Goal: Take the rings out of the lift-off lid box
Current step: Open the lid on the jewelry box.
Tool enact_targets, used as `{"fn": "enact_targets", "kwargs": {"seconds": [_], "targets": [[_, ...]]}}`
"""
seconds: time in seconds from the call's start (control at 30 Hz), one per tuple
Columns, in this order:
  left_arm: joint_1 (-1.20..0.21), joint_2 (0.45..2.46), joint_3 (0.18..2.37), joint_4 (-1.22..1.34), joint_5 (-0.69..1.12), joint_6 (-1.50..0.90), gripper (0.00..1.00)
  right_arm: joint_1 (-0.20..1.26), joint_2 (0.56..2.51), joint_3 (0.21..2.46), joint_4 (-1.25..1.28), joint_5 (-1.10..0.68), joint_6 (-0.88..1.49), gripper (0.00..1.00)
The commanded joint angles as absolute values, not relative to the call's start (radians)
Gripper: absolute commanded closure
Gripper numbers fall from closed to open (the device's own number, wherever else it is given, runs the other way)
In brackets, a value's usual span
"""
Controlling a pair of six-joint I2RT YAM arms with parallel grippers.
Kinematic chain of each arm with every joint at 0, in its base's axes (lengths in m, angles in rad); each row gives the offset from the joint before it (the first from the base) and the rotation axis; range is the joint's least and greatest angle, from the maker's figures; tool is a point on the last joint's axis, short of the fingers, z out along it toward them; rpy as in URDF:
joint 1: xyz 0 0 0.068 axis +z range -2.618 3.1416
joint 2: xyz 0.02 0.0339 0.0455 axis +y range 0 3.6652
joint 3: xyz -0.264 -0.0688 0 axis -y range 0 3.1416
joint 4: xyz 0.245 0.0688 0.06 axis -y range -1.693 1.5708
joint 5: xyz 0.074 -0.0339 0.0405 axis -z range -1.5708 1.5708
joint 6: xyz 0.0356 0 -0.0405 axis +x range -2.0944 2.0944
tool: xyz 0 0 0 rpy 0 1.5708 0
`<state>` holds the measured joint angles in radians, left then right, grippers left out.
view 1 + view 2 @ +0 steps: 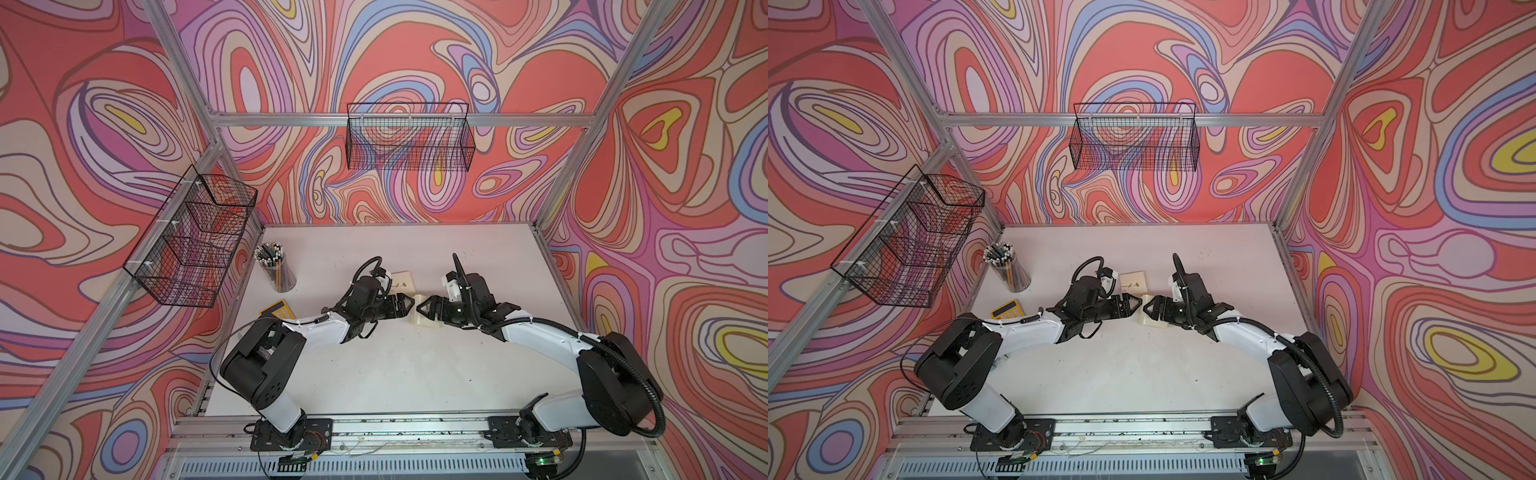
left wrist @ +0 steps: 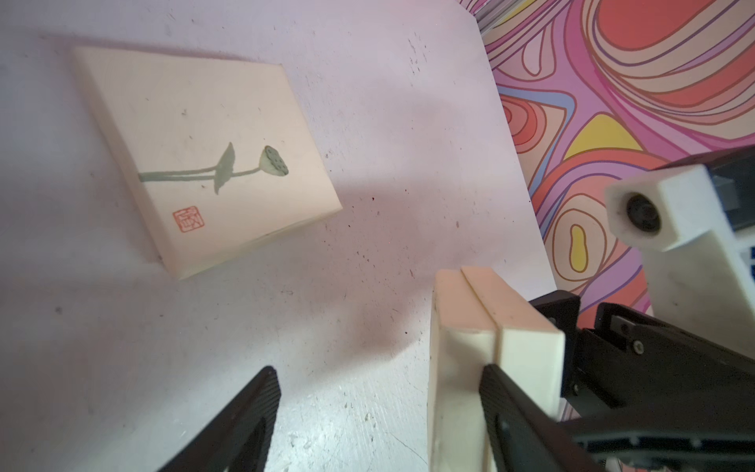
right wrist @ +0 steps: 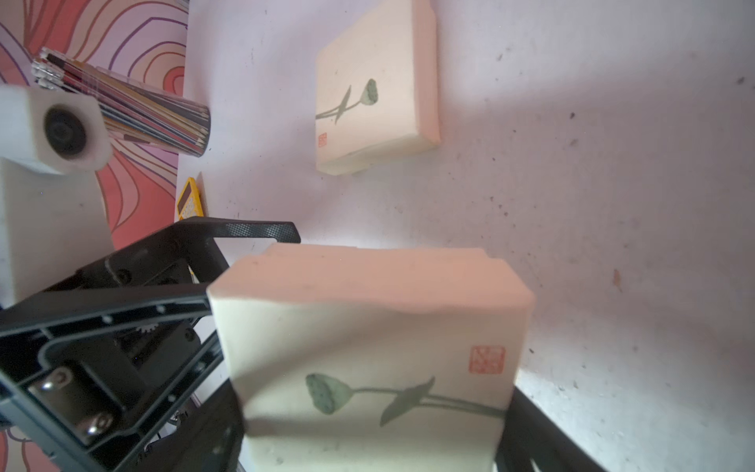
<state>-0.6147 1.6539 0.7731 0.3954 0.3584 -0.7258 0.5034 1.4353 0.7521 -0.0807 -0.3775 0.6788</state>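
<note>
One held box [image 3: 367, 347], one lying box [image 3: 376, 90]

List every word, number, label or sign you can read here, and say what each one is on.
No text here can be read.
Red seal on the upright box: characters blurred, unreadable.
Matching seal on the flat box: also unreadable.
Yellow calculator: key markings too small to read.

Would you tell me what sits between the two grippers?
A cream box, standing on edge in the right gripper, with the left gripper close by; both top views show it.
</note>
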Motion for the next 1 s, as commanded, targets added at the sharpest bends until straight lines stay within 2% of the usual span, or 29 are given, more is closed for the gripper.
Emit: {"fn": "enact_targets", "kwargs": {"seconds": [0.0,0.97], "targets": [[-0.661,1.726,0.790,0.373,0.351,-0.708,0.21,0.542,1.387,0.769,0.094,-0.543,0.677,0.30],[-0.716,1.875,0.805,0.420,0.353,-0.728,0.28,0.506,1.319,0.699,0.234,-0.569,0.784,0.31]]}}
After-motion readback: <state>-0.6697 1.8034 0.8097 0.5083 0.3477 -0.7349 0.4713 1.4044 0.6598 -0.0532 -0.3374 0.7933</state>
